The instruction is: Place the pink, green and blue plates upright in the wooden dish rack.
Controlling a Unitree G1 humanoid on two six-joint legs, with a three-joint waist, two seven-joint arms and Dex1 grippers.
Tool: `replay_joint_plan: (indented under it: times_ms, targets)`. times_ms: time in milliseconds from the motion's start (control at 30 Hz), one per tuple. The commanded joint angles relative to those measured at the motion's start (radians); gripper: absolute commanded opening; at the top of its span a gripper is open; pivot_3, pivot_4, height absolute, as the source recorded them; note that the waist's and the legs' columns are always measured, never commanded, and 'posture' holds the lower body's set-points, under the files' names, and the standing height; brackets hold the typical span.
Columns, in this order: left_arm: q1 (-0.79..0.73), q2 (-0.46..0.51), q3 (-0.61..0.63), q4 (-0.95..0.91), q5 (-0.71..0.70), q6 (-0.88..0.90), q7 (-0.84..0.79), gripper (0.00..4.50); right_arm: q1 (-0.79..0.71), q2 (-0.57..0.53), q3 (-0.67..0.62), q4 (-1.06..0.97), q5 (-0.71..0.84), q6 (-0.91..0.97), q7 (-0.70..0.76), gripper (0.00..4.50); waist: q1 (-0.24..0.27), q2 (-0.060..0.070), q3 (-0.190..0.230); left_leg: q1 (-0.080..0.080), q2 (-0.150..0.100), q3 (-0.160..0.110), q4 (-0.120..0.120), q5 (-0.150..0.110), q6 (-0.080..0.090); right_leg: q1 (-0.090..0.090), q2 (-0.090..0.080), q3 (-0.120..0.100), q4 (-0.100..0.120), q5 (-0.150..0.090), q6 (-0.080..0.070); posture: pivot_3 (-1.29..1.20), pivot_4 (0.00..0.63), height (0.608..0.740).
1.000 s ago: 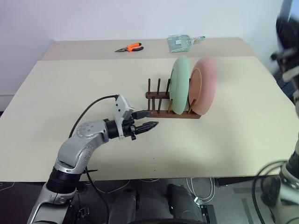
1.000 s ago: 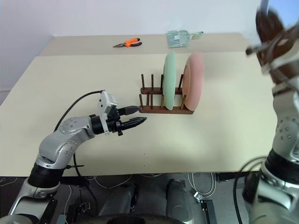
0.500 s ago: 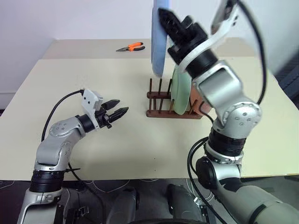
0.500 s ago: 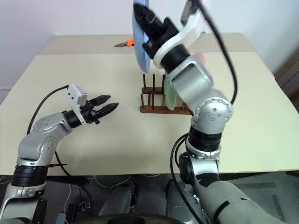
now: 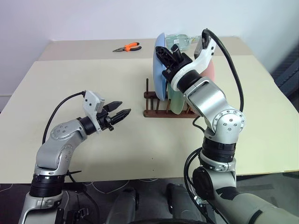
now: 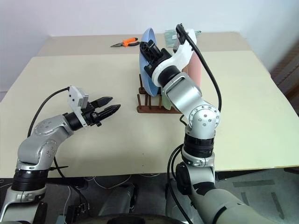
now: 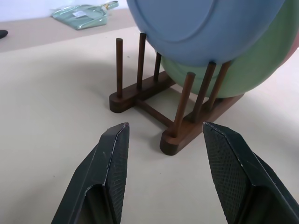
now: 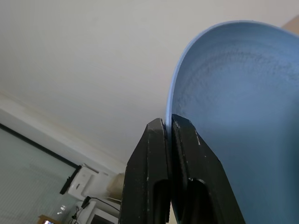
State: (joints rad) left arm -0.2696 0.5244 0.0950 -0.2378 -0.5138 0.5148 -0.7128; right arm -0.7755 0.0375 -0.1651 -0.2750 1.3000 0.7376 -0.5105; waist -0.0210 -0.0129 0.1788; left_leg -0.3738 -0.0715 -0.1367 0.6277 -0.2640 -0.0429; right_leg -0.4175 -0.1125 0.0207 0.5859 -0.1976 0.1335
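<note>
1. the right gripper [image 8: 168,122] is clamped on the rim of the blue plate [image 5: 160,65], its two fingers pressed together with the thin edge between them.
2. the blue plate is upright, over the rack [image 5: 154,112], just beside the green plate [image 7: 243,70] on the side nearer the empty pegs. its lower edge is down among the pegs; if it already rests on the base bars, i cannot tell.
3. the green plate stands upright in the rack, and the pink plate [image 6: 194,70] stands upright behind it, at the far end of the rack from the left arm.
4. the rack stands near the middle of the table [image 5: 70,88]. some pegs at its end toward the left gripper are free.
5. the left gripper [image 5: 120,112] hangs above the table, apart from the rack, and points toward it. its fingers [image 7: 112,158] are moderately apart and hold nothing.
6. at the far side of the table lie orange pliers [image 5: 127,47] and a clear packet [image 7: 84,10].
</note>
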Motion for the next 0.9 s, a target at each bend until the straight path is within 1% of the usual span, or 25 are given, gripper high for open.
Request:
replay_joint_plan:
  times_ms: [33, 133, 300, 633, 700, 767, 833, 900]
  targets:
    - [-0.005, -0.002, 0.01, -0.037, -0.017, 0.001, 0.003, 2.54, -0.067, -0.014, 0.004, -0.057, 0.037, -0.007, 0.031, 0.03, 0.0, 0.0, 0.0, 0.0, 0.0, 0.0, 0.0, 0.0, 0.0, 0.0, 0.0, 0.0, 0.0, 0.0, 0.0, 0.0, 0.15, 0.74]
    - [-0.007, -0.005, 0.007, -0.039, -0.016, 0.005, 0.001, 2.54, -0.097, -0.026, -0.001, -0.074, 0.069, -0.012, 0.028, 0.03, 0.0, 0.0, 0.0, 0.0, 0.0, 0.0, 0.0, 0.0, 0.0, -0.001, 0.0, 0.0, 0.0, 0.0, 0.0, 0.0, 0.15, 0.74]
    - [-0.008, -0.003, 0.006, -0.038, -0.017, 0.007, -0.005, 2.54, -0.104, -0.034, 0.002, -0.077, 0.099, -0.016, 0.017, 0.03, 0.001, 0.0, 0.0, 0.0, 0.0, 0.0, 0.0, 0.0, 0.0, -0.001, 0.0, 0.0, 0.0, 0.0, 0.0, 0.0, 0.15, 0.74]
    - [-0.005, -0.001, 0.003, -0.051, -0.02, 0.018, -0.012, 2.54, -0.006, -0.015, 0.014, 0.026, 0.06, -0.025, 0.033, 0.03, 0.001, 0.0, 0.0, 0.0, 0.0, 0.0, 0.0, 0.0, 0.0, -0.001, 0.0, 0.0, 0.0, 0.0, 0.0, 0.0, 0.15, 0.74]
    - [-0.001, -0.002, 0.002, -0.057, -0.02, 0.021, -0.01, 2.54, -0.004, -0.041, 0.026, 0.048, 0.017, -0.015, 0.075, 0.63, 0.001, 0.0, 0.0, 0.0, 0.0, 0.001, 0.0, 0.0, 0.0, -0.001, 0.0, 0.0, 0.0, 0.0, 0.0, 0.0, 0.15, 0.74]
    - [0.003, -0.004, 0.0, -0.064, -0.019, 0.025, -0.009, 2.54, -0.026, -0.093, 0.055, 0.038, -0.055, -0.002, 0.139, 1.4, 0.002, 0.0, 0.0, 0.0, 0.0, 0.001, 0.0, 0.0, 0.0, -0.001, 0.0, 0.0, 0.0, 0.0, 0.0, 0.0, 0.15, 0.74]
    - [0.007, -0.004, -0.002, -0.07, -0.022, 0.03, -0.009, 2.54, -0.058, -0.168, 0.096, 0.001, -0.138, 0.009, 0.221, 2.29, 0.002, 0.0, 0.0, -0.001, 0.0, 0.001, 0.0, 0.0, 0.0, -0.001, 0.0, 0.0, 0.0, 0.0, 0.0, 0.0, 0.15, 0.74]
    - [0.007, -0.005, -0.006, -0.071, -0.023, 0.035, -0.011, 2.54, -0.085, -0.266, 0.134, -0.051, -0.22, 0.016, 0.322, 2.29, 0.002, 0.0, 0.0, -0.001, 0.0, 0.001, 0.0, 0.0, 0.0, -0.001, 0.0, 0.0, -0.001, 0.0, 0.0, 0.0, 0.15, 0.74]
